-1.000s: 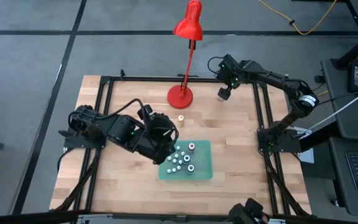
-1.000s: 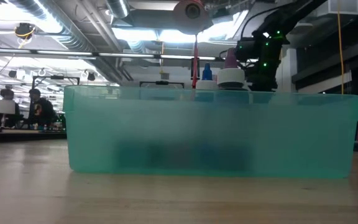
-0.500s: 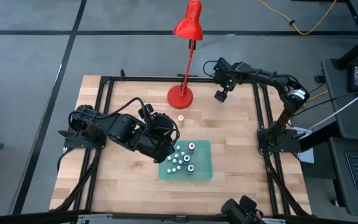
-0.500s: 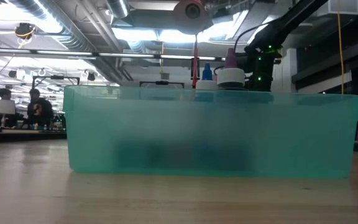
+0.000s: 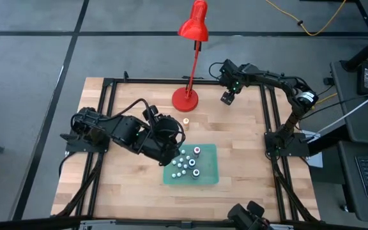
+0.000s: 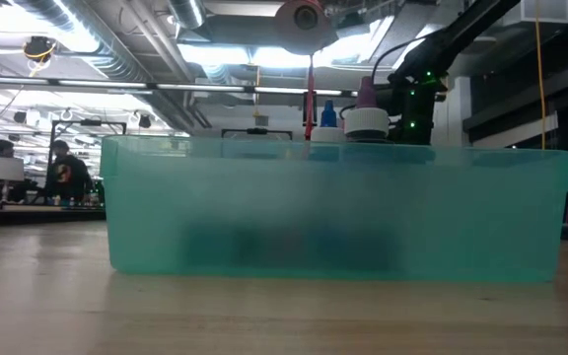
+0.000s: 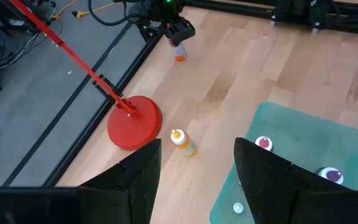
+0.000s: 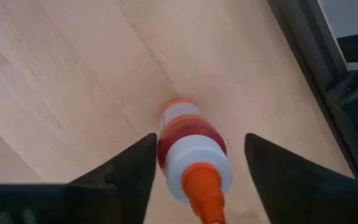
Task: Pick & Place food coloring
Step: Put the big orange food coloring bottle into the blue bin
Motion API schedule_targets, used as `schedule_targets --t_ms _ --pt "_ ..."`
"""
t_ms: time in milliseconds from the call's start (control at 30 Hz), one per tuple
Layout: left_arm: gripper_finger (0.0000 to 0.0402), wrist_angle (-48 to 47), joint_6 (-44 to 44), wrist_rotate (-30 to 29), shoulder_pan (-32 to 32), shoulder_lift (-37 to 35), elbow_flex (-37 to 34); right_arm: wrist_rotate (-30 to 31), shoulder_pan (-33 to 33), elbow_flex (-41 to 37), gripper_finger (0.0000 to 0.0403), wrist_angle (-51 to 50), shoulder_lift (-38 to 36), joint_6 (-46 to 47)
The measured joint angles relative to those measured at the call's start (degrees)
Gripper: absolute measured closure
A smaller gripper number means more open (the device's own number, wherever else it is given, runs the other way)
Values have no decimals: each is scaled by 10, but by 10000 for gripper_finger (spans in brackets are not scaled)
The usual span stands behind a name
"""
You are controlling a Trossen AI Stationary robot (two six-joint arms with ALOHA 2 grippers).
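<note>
Wooden table [image 5: 235, 144]: right gripper [image 8: 194, 165] jaws straddle an orange-tipped bottle [image 8: 191, 152]; left gripper [image 7: 197, 165] jaws open, empty.

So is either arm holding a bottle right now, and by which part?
Neither has a confirmed hold. The right gripper brackets an orange-tipped bottle at its body; contact cannot be told. The left gripper is open and empty.

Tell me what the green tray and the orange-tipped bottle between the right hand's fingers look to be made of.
Green rectangular tray: probably translucent frosted plastic, since blurred dark shapes show through its wall. Small orange-tipped bottle with a white label: likely clear plastic showing red-orange contents, with a white cap and a smooth orange nozzle; it stands on the pale wooden table between the fingers of the right hand.
</note>
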Motion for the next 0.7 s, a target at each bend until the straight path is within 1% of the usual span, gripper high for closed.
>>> schedule_targets --t_ms 167,267,367,467,600,700 --pt "203 0 0 0 -1 0 0 -1 0 0 222 -4 0 -3" --pt "203 0 0 0 -1 0 0 -10 0 0 254 -5 -1 -10" --pt "203 0 0 0 -1 0 0 -22 0 2 258 -16 -1 -15" --pt "203 0 0 0 -1 0 0 -34 1 9 258 -52 -3 -31" --pt "203 0 0 0 -1 0 0 -100 1 18 249 -66 -31 -58" --pt "203 0 0 -1 -1 0 0 -136 1 19 252 -67 -67 -69"
